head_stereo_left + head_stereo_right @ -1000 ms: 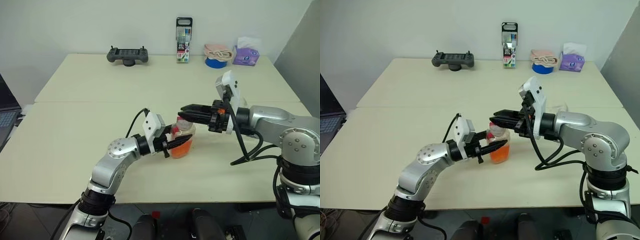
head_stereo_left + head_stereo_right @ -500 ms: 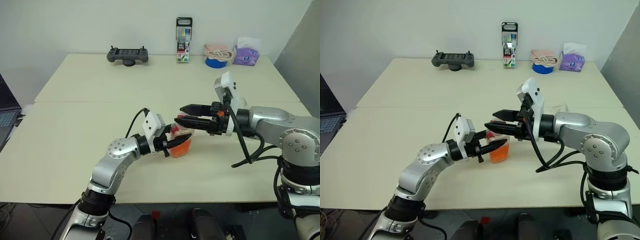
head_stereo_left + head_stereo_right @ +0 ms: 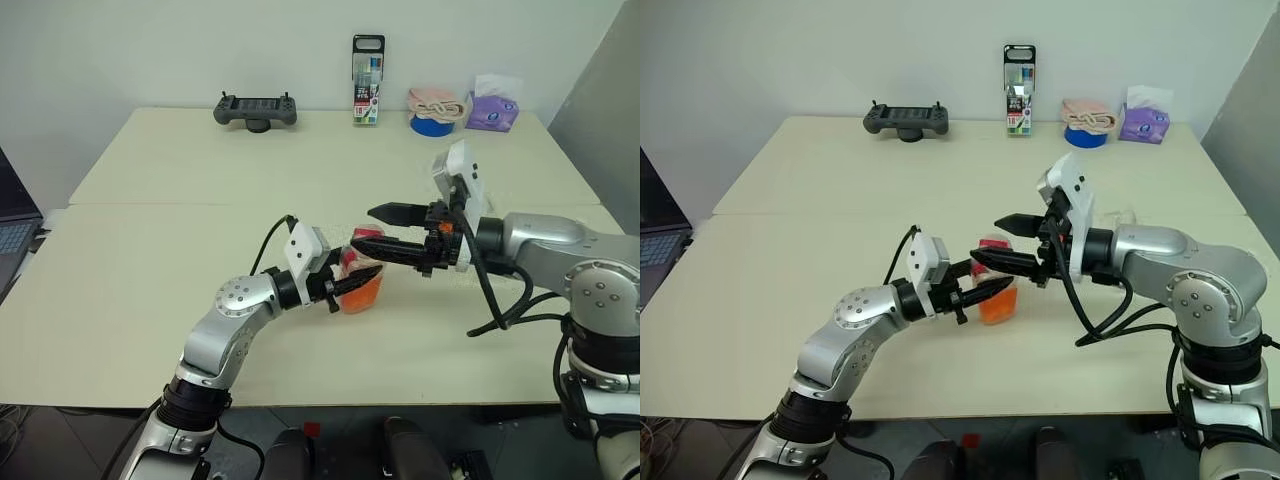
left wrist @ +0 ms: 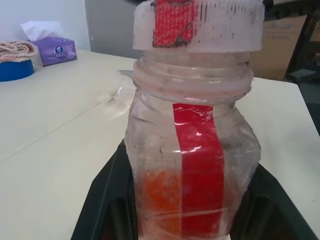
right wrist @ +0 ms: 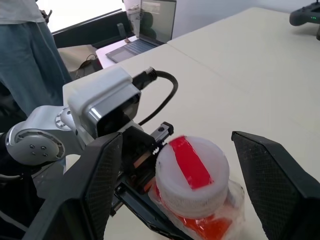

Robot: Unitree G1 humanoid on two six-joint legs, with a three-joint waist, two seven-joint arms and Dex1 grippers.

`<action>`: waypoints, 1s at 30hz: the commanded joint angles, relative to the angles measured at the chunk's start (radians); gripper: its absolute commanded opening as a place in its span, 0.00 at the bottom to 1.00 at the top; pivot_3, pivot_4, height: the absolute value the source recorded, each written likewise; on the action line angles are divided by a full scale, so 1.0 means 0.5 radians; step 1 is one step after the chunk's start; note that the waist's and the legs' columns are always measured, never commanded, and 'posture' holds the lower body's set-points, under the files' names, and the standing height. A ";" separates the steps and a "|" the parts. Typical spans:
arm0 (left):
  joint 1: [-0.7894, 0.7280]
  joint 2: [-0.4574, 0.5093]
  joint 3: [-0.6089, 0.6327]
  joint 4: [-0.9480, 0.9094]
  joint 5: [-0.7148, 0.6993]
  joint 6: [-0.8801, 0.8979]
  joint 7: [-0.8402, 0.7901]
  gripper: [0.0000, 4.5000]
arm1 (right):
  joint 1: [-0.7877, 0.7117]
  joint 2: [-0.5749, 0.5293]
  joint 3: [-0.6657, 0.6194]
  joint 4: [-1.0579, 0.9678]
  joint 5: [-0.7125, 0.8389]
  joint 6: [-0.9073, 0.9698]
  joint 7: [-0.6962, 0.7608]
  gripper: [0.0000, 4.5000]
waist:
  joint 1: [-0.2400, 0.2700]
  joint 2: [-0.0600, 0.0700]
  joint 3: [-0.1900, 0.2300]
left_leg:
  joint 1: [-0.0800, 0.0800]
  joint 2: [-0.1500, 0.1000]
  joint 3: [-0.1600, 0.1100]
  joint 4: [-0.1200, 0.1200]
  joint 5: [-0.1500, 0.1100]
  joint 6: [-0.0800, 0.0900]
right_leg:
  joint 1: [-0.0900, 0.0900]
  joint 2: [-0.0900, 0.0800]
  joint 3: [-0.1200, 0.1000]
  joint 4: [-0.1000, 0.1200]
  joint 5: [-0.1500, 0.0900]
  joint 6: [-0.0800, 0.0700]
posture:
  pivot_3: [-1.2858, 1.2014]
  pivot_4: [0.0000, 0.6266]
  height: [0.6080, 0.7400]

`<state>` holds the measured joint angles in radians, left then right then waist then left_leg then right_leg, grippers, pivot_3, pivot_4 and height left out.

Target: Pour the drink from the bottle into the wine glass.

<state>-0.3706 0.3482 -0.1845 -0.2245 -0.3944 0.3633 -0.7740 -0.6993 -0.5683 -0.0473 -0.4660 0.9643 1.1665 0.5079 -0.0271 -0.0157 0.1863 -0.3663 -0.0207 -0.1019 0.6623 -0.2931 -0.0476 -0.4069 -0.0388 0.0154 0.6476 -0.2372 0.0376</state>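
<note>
The bottle (image 3: 362,282) is held upright above the table, small, clear and squarish, with a red stripe. The orange-red drink (image 4: 160,200) fills its lower part. My left gripper (image 3: 990,290) is shut on its body from the left. The red-and-white cap (image 5: 192,172) sits on the neck. My right gripper (image 3: 988,240) is open, with one black finger on each side of the cap and a gap to each. A faint clear shape behind my right forearm looks like the wine glass (image 3: 1121,214), largely hidden.
Along the far edge sit a game controller (image 3: 255,108), a marker pack (image 3: 367,80), a blue tape roll (image 3: 433,122) and a tissue box (image 3: 492,108). A laptop (image 3: 10,235) is off the left side. A person in jeans (image 5: 25,55) stands beyond it.
My right gripper was mostly shut near the cap and has opened, its fingers now spread on either side of it. The bottle and the left gripper have stayed put.
</note>
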 commanded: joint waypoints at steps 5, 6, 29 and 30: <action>-0.021 -0.024 0.041 -0.079 -0.019 -0.055 0.005 0.37 | 0.009 0.035 -0.027 -0.040 0.021 -0.018 -0.083 0.83 | 0.000 0.000 0.000 | 0.000 0.000 0.000 0.000 0.000 0.000 | 0.000 0.000 0.000 0.000 0.000 0.000 | 0.52 0.24 1.00; -0.020 -0.025 0.040 -0.079 -0.019 -0.054 0.005 0.37 | 0.009 0.038 -0.027 -0.040 0.022 -0.018 -0.085 0.83 | 0.000 0.000 0.000 | 0.000 0.000 0.000 0.000 0.000 0.000 | 0.000 0.000 0.000 0.000 0.000 0.000 | 0.52 0.24 1.00; 0.004 -0.024 0.039 -0.092 -0.017 -0.049 0.012 0.37 | -0.020 0.048 0.035 -0.041 -0.021 -0.042 -0.092 0.40 | 0.000 0.000 0.000 | 0.000 0.000 0.000 0.000 0.000 0.000 | 0.000 0.000 0.000 0.000 0.000 0.000 | 0.52 0.24 1.00; 0.003 -0.025 0.038 -0.093 -0.017 -0.048 0.013 0.37 | -0.022 0.047 0.036 -0.041 -0.023 -0.042 -0.090 0.40 | 0.000 0.000 0.000 | 0.000 0.000 0.000 0.000 0.000 0.000 | 0.000 0.000 0.000 0.000 0.000 0.000 | 0.52 0.24 1.00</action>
<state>-0.3621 0.3459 -0.1850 -0.2252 -0.3937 0.3623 -0.7739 -0.6888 -0.5459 -0.0189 -0.4629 0.9447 1.1620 0.4535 -0.0271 -0.0157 0.1863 -0.3662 -0.0206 -0.1020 0.6623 -0.2931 -0.0476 -0.4069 -0.0386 0.0153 0.6475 -0.2372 0.0376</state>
